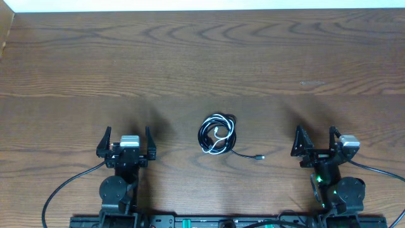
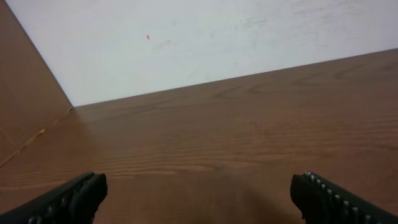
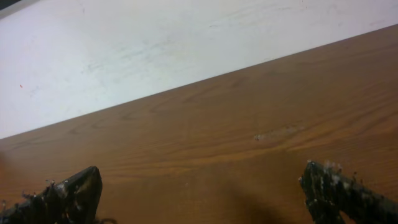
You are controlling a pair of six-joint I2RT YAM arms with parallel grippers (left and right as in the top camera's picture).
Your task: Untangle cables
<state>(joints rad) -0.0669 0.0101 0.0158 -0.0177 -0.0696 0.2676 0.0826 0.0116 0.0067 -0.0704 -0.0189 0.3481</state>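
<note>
I am seeing the cables [image 1: 217, 134], too knotted to tell apart, lying on the tabletop [image 1: 190, 63] between my left pincer [image 1: 126, 137] and right pincer [image 1: 316, 137], both open.

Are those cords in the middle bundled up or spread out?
Bundled: the cables lie in one coiled clump, white looped among black, one end trailing out.

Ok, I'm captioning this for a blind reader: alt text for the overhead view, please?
A small tangled coil of black and white cables lies on the table, one plug end trailing right. The left tool and right tool sit open on either side, touching nothing.
</note>
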